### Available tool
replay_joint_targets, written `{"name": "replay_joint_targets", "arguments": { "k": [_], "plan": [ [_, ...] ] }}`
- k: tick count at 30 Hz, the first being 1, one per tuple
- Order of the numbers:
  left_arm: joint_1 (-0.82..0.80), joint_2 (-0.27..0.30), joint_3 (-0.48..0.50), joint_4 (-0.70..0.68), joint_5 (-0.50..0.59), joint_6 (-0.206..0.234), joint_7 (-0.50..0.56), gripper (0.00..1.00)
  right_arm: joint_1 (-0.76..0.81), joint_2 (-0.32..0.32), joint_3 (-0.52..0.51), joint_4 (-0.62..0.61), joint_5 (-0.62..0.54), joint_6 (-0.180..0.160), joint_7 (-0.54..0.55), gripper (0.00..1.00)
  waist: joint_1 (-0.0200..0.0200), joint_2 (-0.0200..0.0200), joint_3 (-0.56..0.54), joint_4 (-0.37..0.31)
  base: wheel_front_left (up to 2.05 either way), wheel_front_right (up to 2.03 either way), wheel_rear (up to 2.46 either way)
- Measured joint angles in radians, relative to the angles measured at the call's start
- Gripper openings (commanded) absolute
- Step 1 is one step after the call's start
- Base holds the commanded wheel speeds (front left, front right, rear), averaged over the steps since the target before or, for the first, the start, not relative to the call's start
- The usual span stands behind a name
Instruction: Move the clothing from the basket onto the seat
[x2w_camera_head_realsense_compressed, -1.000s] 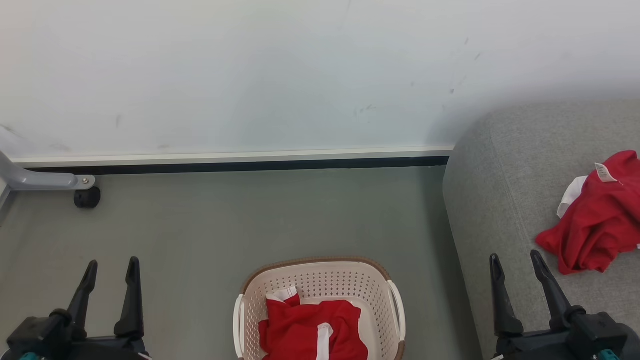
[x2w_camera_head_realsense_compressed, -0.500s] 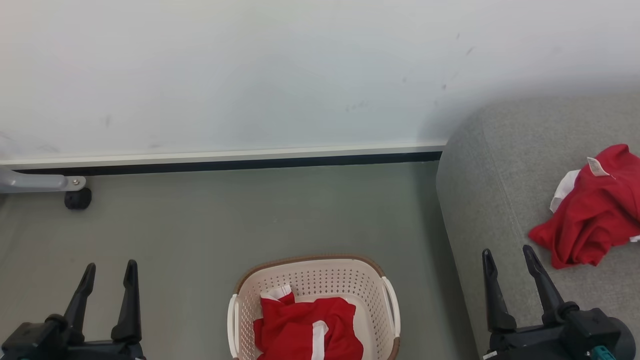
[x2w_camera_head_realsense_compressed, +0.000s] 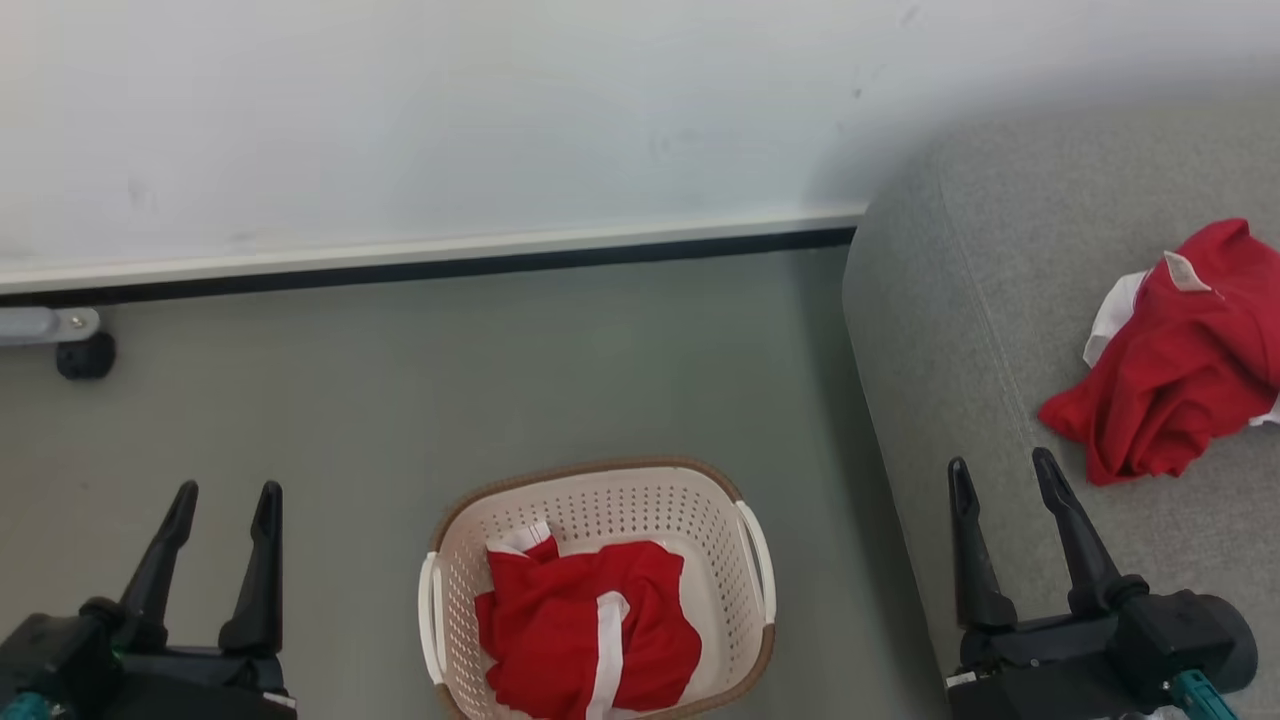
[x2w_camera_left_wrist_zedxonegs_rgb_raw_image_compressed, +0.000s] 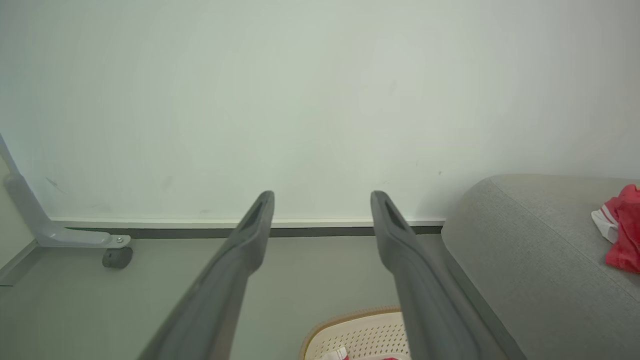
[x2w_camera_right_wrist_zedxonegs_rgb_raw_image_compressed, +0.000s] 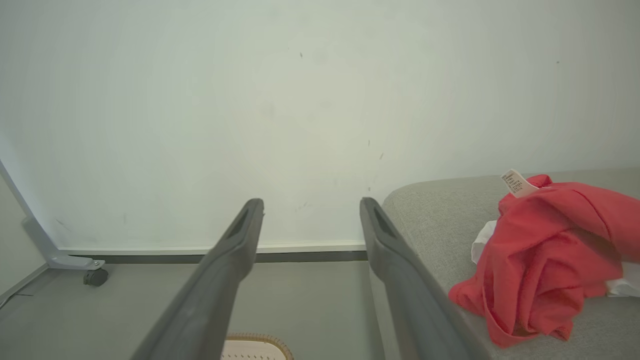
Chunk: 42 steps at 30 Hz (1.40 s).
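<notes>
Bright red fabric garment (x2w_camera_head_realsense_compressed: 585, 630) is lying in cream perforated plastic basket (x2w_camera_head_realsense_compressed: 590, 470), near rim cropped; second red garment (x2w_camera_head_realsense_compressed: 1165, 380), edge cropped, is lying on grey upholstered sofa (x2w_camera_head_realsense_compressed: 960, 330) at right. Jaws of left gripper (x2w_camera_head_realsense_compressed: 228, 490) and right gripper (x2w_camera_head_realsense_compressed: 1000, 460) are standing released.

One red garment (x2w_camera_head_realsense_compressed: 560, 630) lies in the basket (x2w_camera_head_realsense_compressed: 600, 510), the other red garment (x2w_camera_head_realsense_compressed: 1165, 370) on the sofa (x2w_camera_head_realsense_compressed: 960, 330); left gripper (x2w_camera_head_realsense_compressed: 228, 490) and right gripper (x2w_camera_head_realsense_compressed: 1000, 460) hover, jaws wide.
</notes>
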Motion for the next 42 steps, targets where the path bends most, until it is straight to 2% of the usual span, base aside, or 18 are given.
{"name": "replay_joint_targets", "arguments": {
  "k": [8, 18, 24, 33, 42],
  "plan": [
    [-0.059, 0.032, 0.007, 0.014, 0.000, -0.054, 0.000, 1.00, -0.041, 0.000, 0.056, -0.022, -0.001, -0.038, -0.007, 1.00, 0.0001, 0.0000, 0.094, -0.036, 0.00, 0.00, 0.00],
    [-0.139, 0.078, -0.029, 0.044, 0.017, -0.091, 0.000, 1.00, -0.091, 0.000, 0.157, -0.038, 0.025, -0.091, -0.016, 1.00, 0.0000, 0.0001, 0.212, -0.085, 0.00, 0.00, 0.00],
    [-0.193, 0.116, -0.059, 0.067, 0.037, -0.108, 0.005, 1.00, -0.128, 0.000, 0.210, -0.053, 0.041, -0.110, -0.017, 1.00, 0.0000, 0.0001, 0.294, -0.119, 0.00, 0.00, 0.00],
    [-0.264, 0.150, -0.104, 0.100, 0.047, -0.116, 0.033, 1.00, -0.174, -0.001, 0.255, -0.093, 0.070, -0.120, -0.022, 1.00, 0.0001, 0.0001, 0.419, -0.171, 0.00, 0.00, 0.00],
    [-0.371, 0.169, -0.174, 0.116, 0.072, -0.117, 0.085, 1.00, -0.201, 0.000, 0.223, -0.177, 0.080, -0.120, -0.025, 1.00, 0.0001, 0.0002, 0.546, -0.224, 0.00, 0.00, 0.00]
  ]
}}
